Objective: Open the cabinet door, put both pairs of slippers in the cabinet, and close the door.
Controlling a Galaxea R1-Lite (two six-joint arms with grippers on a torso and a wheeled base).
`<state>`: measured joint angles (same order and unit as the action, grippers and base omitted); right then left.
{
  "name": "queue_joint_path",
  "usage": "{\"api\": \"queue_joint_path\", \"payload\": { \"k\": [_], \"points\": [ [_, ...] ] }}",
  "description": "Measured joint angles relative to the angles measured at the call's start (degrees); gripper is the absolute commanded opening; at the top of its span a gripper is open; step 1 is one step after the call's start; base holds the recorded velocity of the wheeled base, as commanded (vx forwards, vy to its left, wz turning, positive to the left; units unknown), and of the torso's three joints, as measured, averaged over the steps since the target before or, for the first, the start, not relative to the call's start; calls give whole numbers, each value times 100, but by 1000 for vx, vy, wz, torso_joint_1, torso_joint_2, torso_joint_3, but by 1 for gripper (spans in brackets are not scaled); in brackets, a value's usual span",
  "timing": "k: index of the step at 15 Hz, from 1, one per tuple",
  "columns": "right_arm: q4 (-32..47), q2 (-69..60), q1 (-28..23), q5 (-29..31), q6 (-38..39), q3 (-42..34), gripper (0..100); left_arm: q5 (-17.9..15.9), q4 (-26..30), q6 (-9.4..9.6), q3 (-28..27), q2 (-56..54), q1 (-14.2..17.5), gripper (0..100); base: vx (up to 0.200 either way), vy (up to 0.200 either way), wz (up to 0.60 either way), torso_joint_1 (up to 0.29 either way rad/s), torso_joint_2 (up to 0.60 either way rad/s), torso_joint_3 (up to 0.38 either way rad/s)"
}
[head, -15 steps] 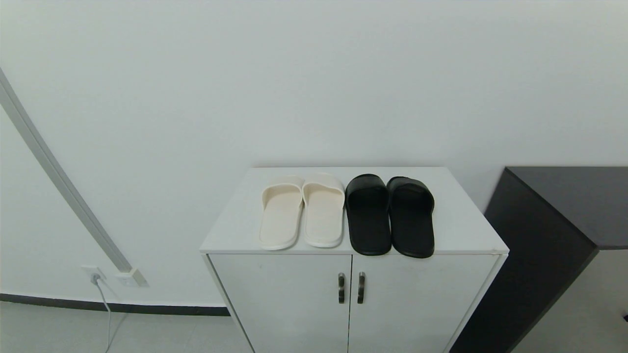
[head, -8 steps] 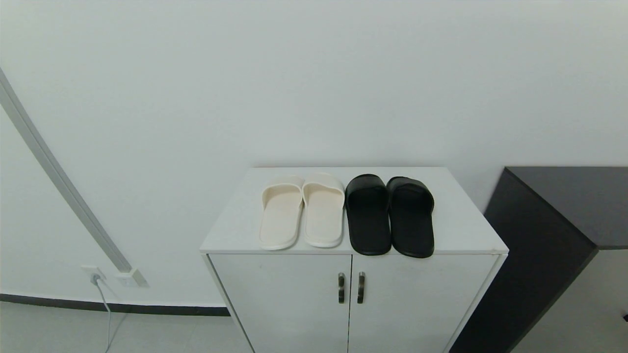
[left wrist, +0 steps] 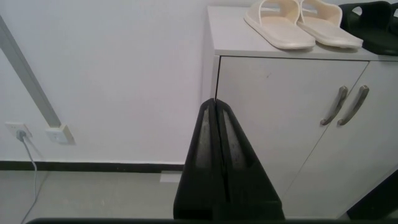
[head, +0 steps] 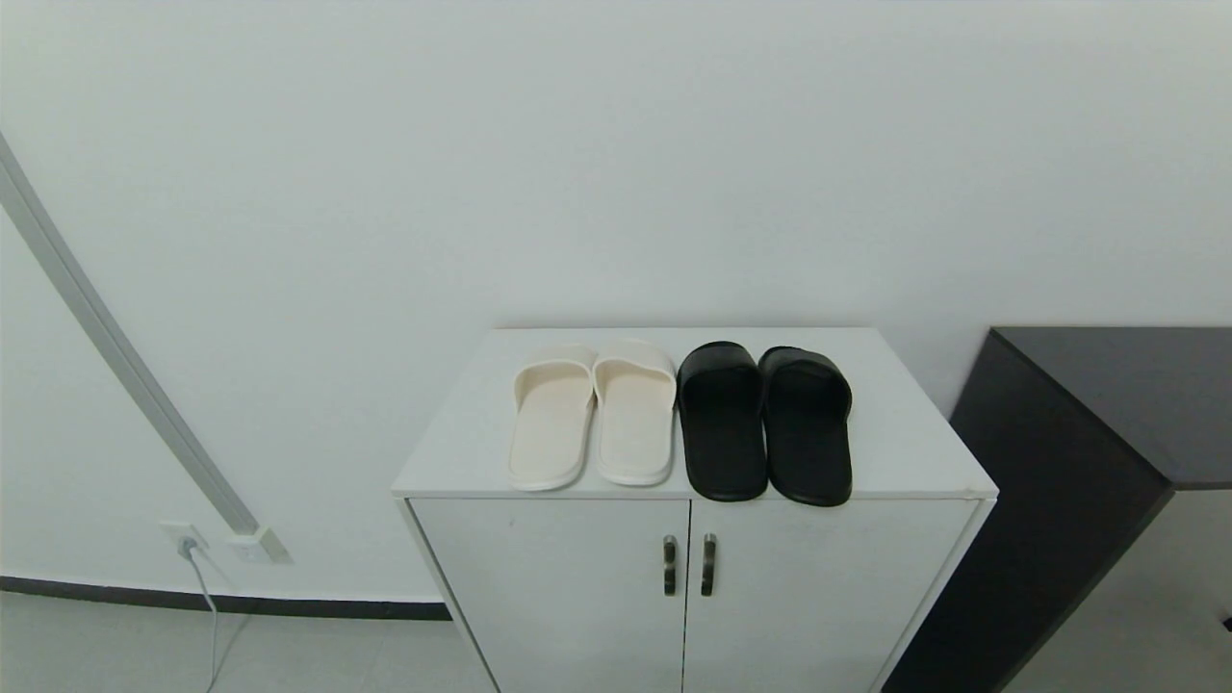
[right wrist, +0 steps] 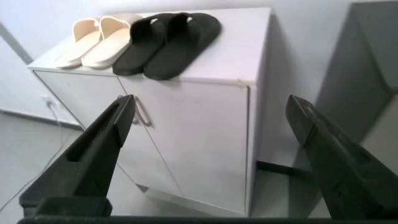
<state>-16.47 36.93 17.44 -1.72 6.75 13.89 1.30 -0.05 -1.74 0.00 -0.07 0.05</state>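
A white two-door cabinet (head: 577, 616) stands against the wall, both doors shut, with two dark handles (head: 687, 564) at the middle seam. On its top lie a cream pair of slippers (head: 591, 416) and, right of it, a black pair of slippers (head: 765, 423). My left gripper (left wrist: 216, 106) is shut, fingers pressed together, low and left of the cabinet's (left wrist: 280, 124) front corner; the cream slippers (left wrist: 301, 25) lie above it. My right gripper (right wrist: 211, 115) is open wide, in front of the cabinet's (right wrist: 205, 143) right door, with both pairs (right wrist: 134, 37) beyond.
A tall black cabinet (head: 1078, 500) stands close on the right of the white one. A grey cable duct (head: 106, 337) runs slantwise down the wall to a socket with a plugged cord (head: 188, 549) at the left. Bare floor lies to the left.
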Motion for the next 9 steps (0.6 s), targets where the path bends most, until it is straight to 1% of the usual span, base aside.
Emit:
{"api": "queue_joint_path", "payload": {
  "k": [4, 6, 9],
  "points": [
    [-1087, 2019, 422, 68, 249, 610, 100, -9, 5, 0, 0, 0, 0, 0, 0, 0, 0, 0, 0, 0],
    [-1389, 2850, 736, 366, 361, 998, 100, -11, 5, 2, 0, 0, 2, 0, 0, 0, 0, 0, 0, 0],
    [-1512, 3805, 1432, 1067, 411, 1670, 100, -11, 2, 0, 0, 0, 0, 0, 0, 0, 0, 0, 0, 0]
  ]
}}
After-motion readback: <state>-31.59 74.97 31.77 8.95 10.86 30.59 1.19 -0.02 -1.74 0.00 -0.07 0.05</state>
